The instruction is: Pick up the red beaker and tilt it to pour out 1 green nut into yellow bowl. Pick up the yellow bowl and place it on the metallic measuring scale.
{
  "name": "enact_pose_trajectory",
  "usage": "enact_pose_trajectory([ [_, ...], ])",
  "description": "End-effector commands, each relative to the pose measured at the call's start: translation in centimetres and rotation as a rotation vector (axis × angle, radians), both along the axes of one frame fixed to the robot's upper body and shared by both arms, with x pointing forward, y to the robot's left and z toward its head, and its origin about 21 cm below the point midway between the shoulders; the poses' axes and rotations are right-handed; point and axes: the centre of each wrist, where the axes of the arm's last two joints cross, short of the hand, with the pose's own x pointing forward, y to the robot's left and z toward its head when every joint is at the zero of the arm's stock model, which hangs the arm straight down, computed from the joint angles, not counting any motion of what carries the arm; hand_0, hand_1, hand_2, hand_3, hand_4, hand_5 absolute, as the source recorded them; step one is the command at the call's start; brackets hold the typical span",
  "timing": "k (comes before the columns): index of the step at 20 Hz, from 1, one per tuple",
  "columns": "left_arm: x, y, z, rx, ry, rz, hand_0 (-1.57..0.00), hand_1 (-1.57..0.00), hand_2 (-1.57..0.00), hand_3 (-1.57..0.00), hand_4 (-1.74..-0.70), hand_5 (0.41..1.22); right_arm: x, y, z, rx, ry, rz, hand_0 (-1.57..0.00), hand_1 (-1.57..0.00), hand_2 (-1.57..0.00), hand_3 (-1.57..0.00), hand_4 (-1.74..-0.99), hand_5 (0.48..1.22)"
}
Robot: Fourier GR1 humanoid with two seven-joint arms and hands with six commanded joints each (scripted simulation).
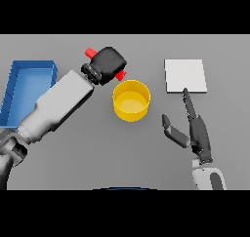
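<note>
One beaker (pixel 91 52) – one bowl (pixel 131 100) – one scale (pixel 185 75)

Left arm reaches diagonally in from the lower left, forearm white, wrist dark. Left hand (pixel 108 63) at the far end, fingers curled tight round the beaker (pixel 120 75), back of hand facing up. Right hand (pixel 195 128) at lower right, forearm barely showing; fingers straight, pointing away from the body, thumb splayed leftward, holding nothing.

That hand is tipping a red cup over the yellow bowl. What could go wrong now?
The red beaker in the left hand sits over the yellow bowl's far rim, so a nut might drop outside. I cannot see any nut, so more than one may spill.
</note>
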Motion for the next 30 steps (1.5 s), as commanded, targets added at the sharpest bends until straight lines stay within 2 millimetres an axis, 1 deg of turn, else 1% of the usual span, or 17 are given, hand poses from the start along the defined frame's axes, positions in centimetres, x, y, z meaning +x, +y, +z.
enact_pose_trajectory([
  [1, 0.1, -0.2, 0.0, 0.055, -0.010, -0.020, -1.57, -1.57, -1.57, -1.57, -1.67, 1.217, 0.0, -0.1, 0.1, 0.000, 0.004, 0.008, 0.00, 0.00, 0.00, 0.00, -1.065, 0.676],
  [3, 0.1, -1.3, -0.2, 0.162, -0.040, -0.051, -1.57, -1.57, -1.57, -1.57, -1.70, 1.219, 0.4, 0.2, 0.0, -0.021, 0.006, 0.017, 0.00, 0.00, 0.00, 0.00, -1.066, 0.689],
  [4, 0.1, -1.3, -0.4, 0.211, -0.053, -0.059, -1.57, -1.57, -1.57, -1.57, -1.71, 1.219, 0.5, -0.3, 0.0, -0.016, 0.009, 0.014, 0.00, 0.00, 0.00, 0.00, -1.069, 0.689],
  [6, 0.4, -1.8, 0.1, 0.286, -0.088, -0.072, -1.57, -1.57, -1.57, -1.57, -1.72, 1.220, 0.0, -0.1, -0.3, -0.006, -0.002, 0.029, 0.00, 0.00, 0.00, 0.00, -1.063, 0.694],
  [11, 0.2, -2.8, -0.4, 0.383, -0.156, -0.117, -1.57, -1.57, -1.57, -1.57, -1.73, 1.221, 0.3, 0.0, -0.2, 0.020, 0.010, 0.027, 0.00, 0.00, 0.00, 0.00, -1.056, 0.693],
  [12, 0.0, -3.0, -0.6, 0.387, -0.168, -0.126, -1.57, -1.57, -1.57, -1.57, -1.73, 1.221, 0.2, 0.3, -0.3, 0.026, -0.003, 0.035, 0.00, 0.00, 0.00, 0.00, -1.063, 0.699],
  [15, -0.8, -4.0, -1.5, 0.449, -0.229, -0.175, -1.57, -1.57, -1.57, -1.57, -1.74, 1.221, 0.2, -0.1, -0.3, 0.010, 0.000, 0.009, 0.00, 0.00, 0.00, 0.00, -1.055, 0.691],
  [17, -0.9, -4.6, -1.1, 0.502, -0.258, -0.204, -1.57, -1.57, -1.57, -1.57, -1.74, 1.221, 0.5, 0.4, -0.3, -0.008, 0.003, -0.006, 0.00, 0.00, 0.00, 0.00, -1.076, 0.678],
  [19, -0.6, -4.8, -0.8, 0.572, -0.270, -0.234, -1.57, -1.57, -1.57, -1.57, -1.73, 1.221, 0.0, 0.6, -0.5, 0.000, -0.022, 0.016, 0.00, 0.00, 0.00, 0.00, -1.082, 0.677],
  [20, -0.4, -4.9, -0.7, 0.602, -0.289, -0.250, -1.57, -1.57, -1.57, -1.57, -1.73, 1.221, 0.2, 0.5, -0.4, -0.005, -0.019, 0.011, 0.00, 0.00, 0.00, 0.00, -1.077, 0.676],
  [22, -0.6, -6.3, -0.3, 0.687, -0.313, -0.288, -1.57, -1.57, -1.57, -1.57, -1.73, 1.221, 0.4, 0.5, -0.3, -0.004, -0.016, 0.002, 0.00, 0.00, 0.00, 0.00, -1.063, 0.673],
  [23, -0.7, -6.7, -0.2, 0.728, -0.326, -0.302, -1.57, -1.57, -1.57, -1.57, -1.73, 1.221, 0.5, 0.1, -0.3, -0.015, -0.018, -0.005, 0.00, 0.00, 0.00, 0.00, -1.061, 0.671],
  [24, -0.8, -6.8, -0.6, 0.749, -0.330, -0.305, -1.57, -1.57, -1.57, -1.57, -1.73, 1.221, 0.4, 0.2, -0.2, -0.022, -0.025, -0.003, 0.00, 0.00, 0.00, 0.00, -1.059, 0.672],
  [26, -1.0, -7.6, -0.2, 0.775, -0.348, -0.306, -1.57, -1.57, -1.57, -1.57, -1.73, 1.221, 0.4, 0.4, -0.2, -0.013, -0.030, 0.009, 0.00, 0.00, 0.00, 0.00, -1.047, 0.681],
  [27, -0.8, -7.6, 0.4, 0.789, -0.354, -0.318, -1.57, -1.57, -1.57, -1.57, -1.73, 1.221, 0.3, 0.2, -0.1, -0.019, -0.034, 0.007, 0.00, 0.00, 0.00, 0.00, -1.041, 0.683],
  [28, -0.6, -7.6, 1.0, 0.803, -0.342, -0.313, -1.57, -1.57, -1.57, -1.57, -1.73, 1.221, 0.5, 0.5, -0.2, -0.016, -0.021, 0.008, 0.00, 0.00, 0.00, 0.00, -1.035, 0.685],
  [30, 0.3, -7.8, 2.7, 0.744, -0.376, -0.320, -1.57, -1.57, -1.57, -1.57, -1.73, 1.221, 0.3, 0.3, 0.0, -0.019, -0.030, 0.006, 0.00, 0.00, 0.00, 0.00, -1.035, 0.684],
])
